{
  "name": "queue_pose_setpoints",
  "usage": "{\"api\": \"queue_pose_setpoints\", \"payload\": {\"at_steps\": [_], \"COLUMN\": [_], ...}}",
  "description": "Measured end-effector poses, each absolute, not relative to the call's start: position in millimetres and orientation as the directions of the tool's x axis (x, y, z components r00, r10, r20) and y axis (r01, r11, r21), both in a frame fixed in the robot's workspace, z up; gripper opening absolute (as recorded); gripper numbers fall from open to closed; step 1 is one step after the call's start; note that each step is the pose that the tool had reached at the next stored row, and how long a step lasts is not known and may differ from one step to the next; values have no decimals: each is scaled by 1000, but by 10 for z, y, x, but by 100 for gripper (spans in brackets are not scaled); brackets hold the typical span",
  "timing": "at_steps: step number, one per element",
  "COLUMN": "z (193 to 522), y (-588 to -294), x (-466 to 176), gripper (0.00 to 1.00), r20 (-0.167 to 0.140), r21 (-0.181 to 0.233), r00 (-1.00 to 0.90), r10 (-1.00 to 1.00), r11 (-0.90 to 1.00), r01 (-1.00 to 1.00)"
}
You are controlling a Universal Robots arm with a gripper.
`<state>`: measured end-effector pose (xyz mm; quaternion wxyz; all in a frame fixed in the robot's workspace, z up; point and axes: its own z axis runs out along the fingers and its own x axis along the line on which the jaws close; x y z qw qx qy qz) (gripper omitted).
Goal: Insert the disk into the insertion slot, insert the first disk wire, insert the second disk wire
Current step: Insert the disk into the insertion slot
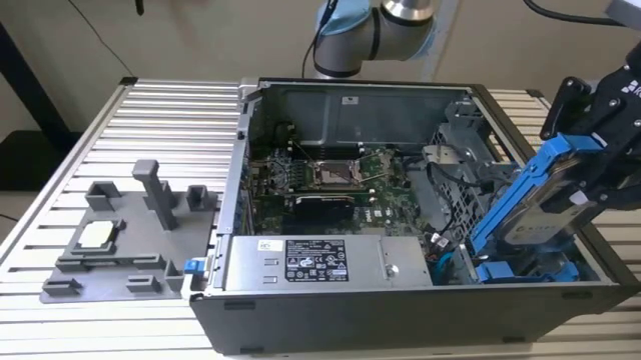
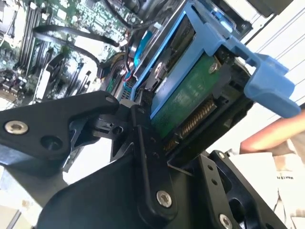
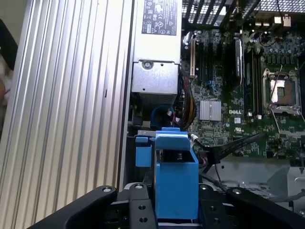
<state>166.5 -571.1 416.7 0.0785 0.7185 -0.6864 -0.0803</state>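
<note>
The disk, silver in a bright blue carrier, hangs steeply tilted over the open computer case's corner at the exterior view's right. My gripper is shut on its upper end. Its lower end reaches down toward the drive bay slot, where another blue carrier lies. In the second wrist view the disk's green circuit board and connector edge sit between my black fingers. The first wrist view has the blue carrier clamped in my gripper above the case. A blue wire curls beside the power supply.
The case lies open on a slatted aluminium table, with the motherboard and the power supply inside. A grey fixture plate lies at the exterior view's left. A person's hand shows behind the disk.
</note>
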Motion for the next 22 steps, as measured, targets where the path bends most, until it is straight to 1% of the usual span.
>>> {"api": "queue_pose_setpoints", "payload": {"at_steps": [19,22], "z": [3877,3830], "y": [-5713,-5684], "x": [1670,1669], "gripper": [33,33], "r20": [-7,-12], "r21": [226,226], "r00": [44,43], "r10": [-999,-999], "r11": [-44,-44], "r01": [-973,-973]}}
